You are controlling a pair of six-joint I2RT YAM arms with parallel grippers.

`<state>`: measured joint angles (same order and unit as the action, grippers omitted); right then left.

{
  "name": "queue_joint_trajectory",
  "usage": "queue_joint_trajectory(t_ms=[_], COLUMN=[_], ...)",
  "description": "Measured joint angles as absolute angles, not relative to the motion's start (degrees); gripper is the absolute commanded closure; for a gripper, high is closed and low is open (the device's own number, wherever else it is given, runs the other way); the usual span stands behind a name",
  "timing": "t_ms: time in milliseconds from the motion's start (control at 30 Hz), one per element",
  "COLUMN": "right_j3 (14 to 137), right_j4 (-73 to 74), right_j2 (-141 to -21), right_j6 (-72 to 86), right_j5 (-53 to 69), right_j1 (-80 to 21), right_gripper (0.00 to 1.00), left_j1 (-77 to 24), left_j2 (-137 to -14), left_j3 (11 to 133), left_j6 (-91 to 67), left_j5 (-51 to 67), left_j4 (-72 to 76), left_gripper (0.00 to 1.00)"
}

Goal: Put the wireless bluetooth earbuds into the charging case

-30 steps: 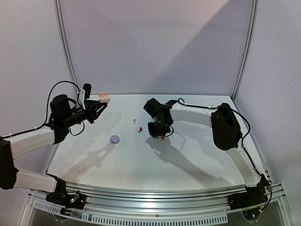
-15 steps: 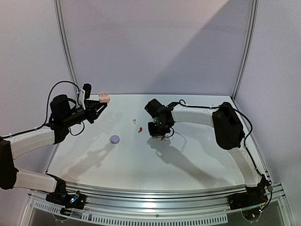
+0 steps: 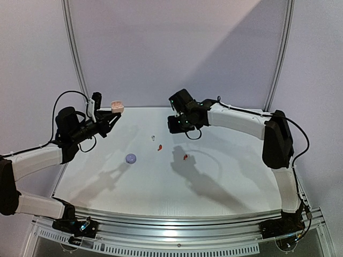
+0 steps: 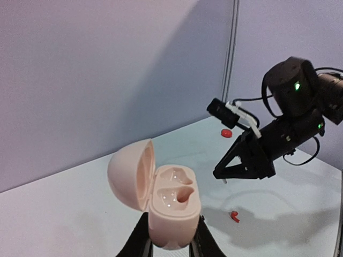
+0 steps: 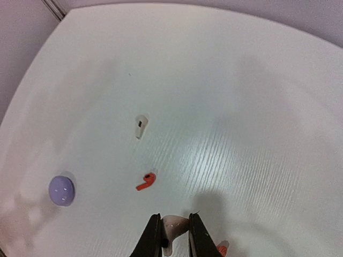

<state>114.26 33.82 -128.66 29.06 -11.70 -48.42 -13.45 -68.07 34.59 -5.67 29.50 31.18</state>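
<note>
Left gripper (image 4: 170, 227) clamps open charging case (image 4: 172, 209) aloft, 2 wells (image 4: 181, 195) exposed, presumably so right gripper (image 5: 174, 218), pinching 1 pale earbud (image 5: 170, 229), can seat it.

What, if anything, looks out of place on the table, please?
Nothing looks damaged. A white earbud, a red earbud and a second red earbud lie scattered loose on the table, apart from one another.

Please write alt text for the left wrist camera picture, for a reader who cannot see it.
The left gripper holds an open, pale pink plastic charging case, both of its earbud sockets empty. To the right, the black right gripper, pinching a white earbud, hangs above the white table, where a small red earbud lies.
</note>
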Motion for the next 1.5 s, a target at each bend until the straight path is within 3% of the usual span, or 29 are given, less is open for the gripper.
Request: queue_joint_trajectory(t_ms=[167,467,767,1100,1500], right_j3=[117.4,122.9,123.7,123.0,117.5], right_j4=[29.4,22.8,19.2,7.7,-0.9], right_j2=[-123.4,-120.4,-117.9,-112.1,-112.0], right_j6=[24.7,11.9,7.9,7.4,5.8], right_j5=[-11.4,-3.4,-1.4,-4.4,-0.3], right_j1=[-48.4,-48.4,-52.8,-63.9,-64.6], right_gripper=[0.98,1.00,1.00,1.00,1.00], left_j1=[-13.4,-13.0,-13.0,-16.4,-23.1], left_j2=[-68.3,-65.7,-60.2,-55.2,-55.5], left_j3=[35.4,44.6,43.9,33.9,30.3], left_j6=[-6.2,2.1,4.5,1.6,2.0], left_j5=[29.6,34.0,32.7,29.1,24.0], left_j4=[32.9,23.4,18.9,31.4,43.5], left_gripper=[1.00,1.00,1.00,1.00,1.00])
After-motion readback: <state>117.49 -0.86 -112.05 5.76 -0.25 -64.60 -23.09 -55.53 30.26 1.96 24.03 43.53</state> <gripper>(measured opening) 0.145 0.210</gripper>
